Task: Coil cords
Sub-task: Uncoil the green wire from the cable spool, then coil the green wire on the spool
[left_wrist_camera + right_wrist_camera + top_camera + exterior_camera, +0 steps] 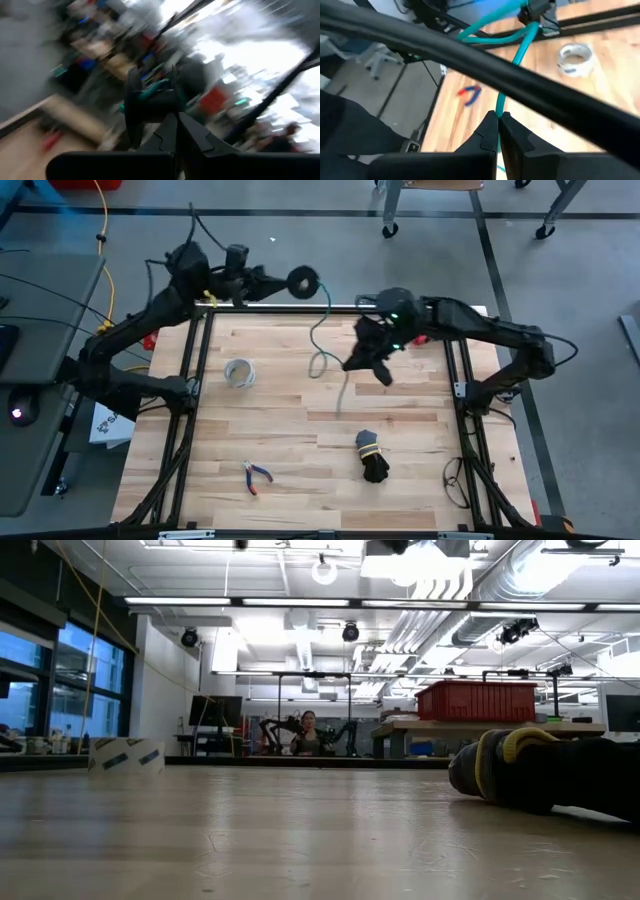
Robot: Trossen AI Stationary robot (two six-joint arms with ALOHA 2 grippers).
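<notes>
The thin green cord point(322, 330) runs from a small dark round coil point(303, 280) at the table's far edge toward the middle of the table, where it bends in a loop point(318, 365). My left gripper point(281, 281) is shut on the coil, above the far rail. My right gripper point(352, 366) is shut on the cord, right of the loop. A thin pale tail point(342, 395) runs on from there toward the near edge. Neither the cord nor the grippers show in the low view. My left gripper pinches the dark coil point(150, 105) between its two shut fingers point(192, 137), at the middle part beside the round flange point(132, 107). The fingers come level from the table's left. The coil is lifted clear of the table. The picture is blurred, so I can tell no more. My right gripper pinches the green cord point(500, 106) between its two shut fingertips, a single strand. The fingers come from the table's right, slanting down, and lie roughly along the cord. The cord runs from the fingers up to the coil point(535, 10), with a slack loop point(485, 36) on the way.
A pale grey-white tape ring point(238, 372) lies left of centre. Red-handled pliers point(256, 477) lie near the front left. A black and grey work glove with yellow bands point(371, 455) lies at the front right and fills the low view's right side point(540, 770).
</notes>
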